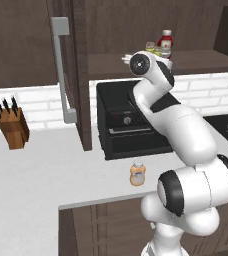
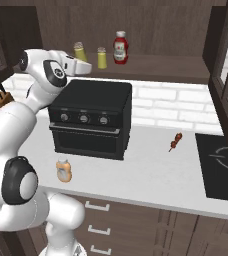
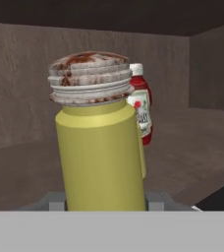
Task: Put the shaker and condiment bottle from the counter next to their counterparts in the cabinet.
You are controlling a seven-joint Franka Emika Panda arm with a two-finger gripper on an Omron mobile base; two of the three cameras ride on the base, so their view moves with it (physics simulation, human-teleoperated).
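We hold the shaker [image 3: 100, 147] clamped between our gripper's [image 2: 81, 66] fingers, up at the open cabinet [image 2: 151, 30], just over the front of its shelf. In the hand view the shaker stands upright and close, its pale ribbed cap toward the top.

Its twin, the second shaker [image 2: 102, 58], stands on the shelf just beside ours, and the red bottle [image 2: 120, 47] stands a little further along. In the hand view the twin is almost entirely hidden behind the one we hold, so we cannot judge the gap between them from there.

We think the main risk is pushing forward too far and knocking the twin or the red bottle over. Letting go while the shaker is tilted or not yet resting on the shelf could also let it topple off the front edge.

Below the shelf sits a black oven [image 2: 92, 120], close under our arm; a low retreat could brush its top. The condiment bottle [image 2: 63, 171] waits on the counter [image 2: 151, 170] near the front edge, in front of the oven. A knife block [image 1: 13, 127] stands well apart to the left, and a small skewer [image 2: 175, 142] lies to the right.
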